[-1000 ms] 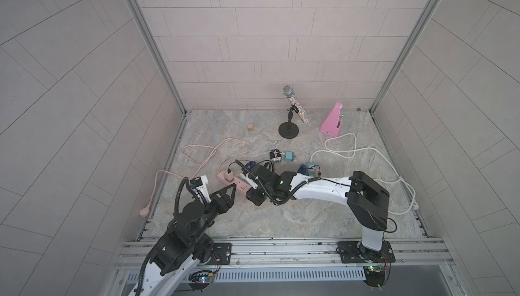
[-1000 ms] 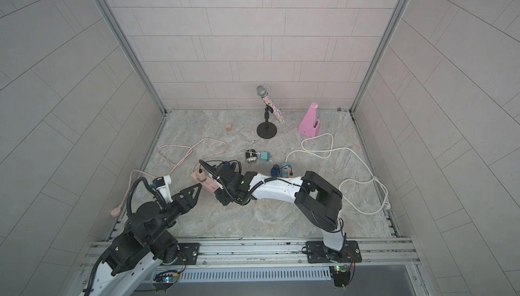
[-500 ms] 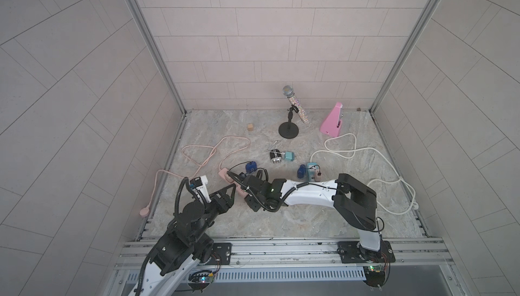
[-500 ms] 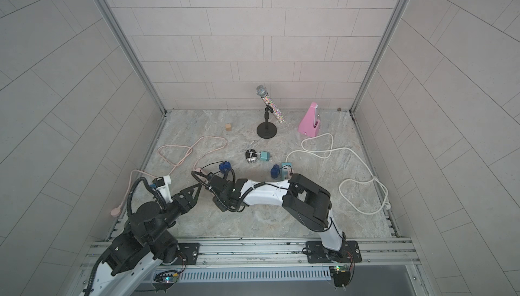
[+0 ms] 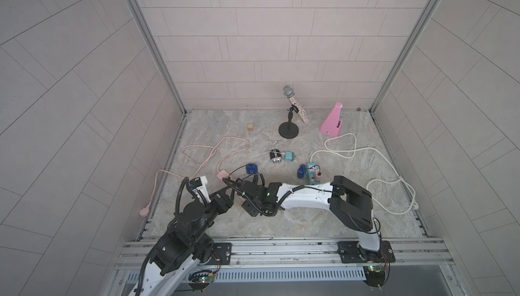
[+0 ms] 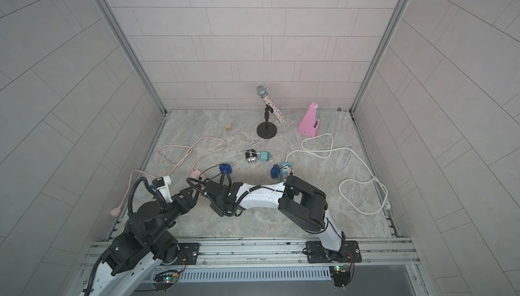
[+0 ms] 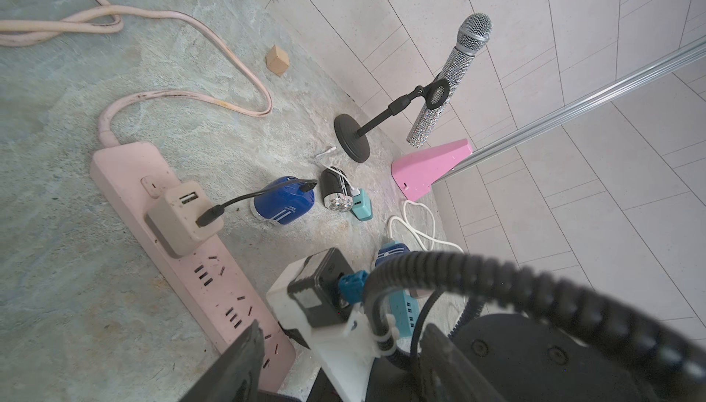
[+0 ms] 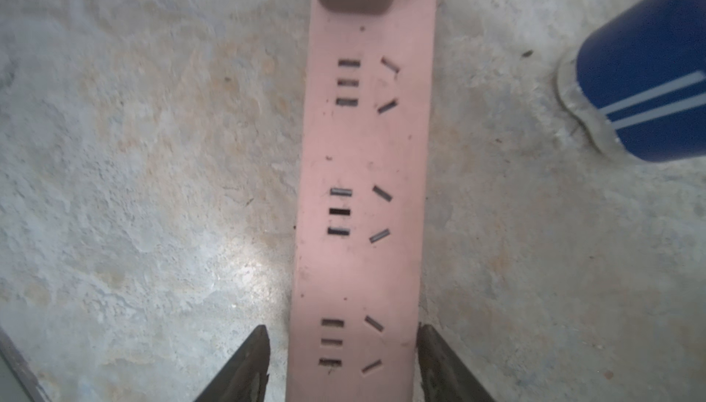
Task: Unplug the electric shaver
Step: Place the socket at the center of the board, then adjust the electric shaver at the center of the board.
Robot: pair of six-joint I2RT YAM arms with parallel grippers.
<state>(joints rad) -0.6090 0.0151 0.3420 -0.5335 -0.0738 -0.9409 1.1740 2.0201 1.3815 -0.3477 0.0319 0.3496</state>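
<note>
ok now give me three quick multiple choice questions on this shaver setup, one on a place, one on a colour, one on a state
1. The beige adapter is:
A) plugged into the pink power strip
B) lying loose on the floor
C) held up in a gripper

2. The shaver at the end of the adapter's black cable is:
A) red
B) green
C) blue

3. The right gripper is:
A) shut on the black cable
B) open, jaws either side of the strip's end
C) shut on the adapter

Answers:
1 A, the left wrist view shows it seated in the strip.
2 C, its body is blue with pale stripes.
3 B, the right wrist view shows one jaw on each side of the strip.
</note>
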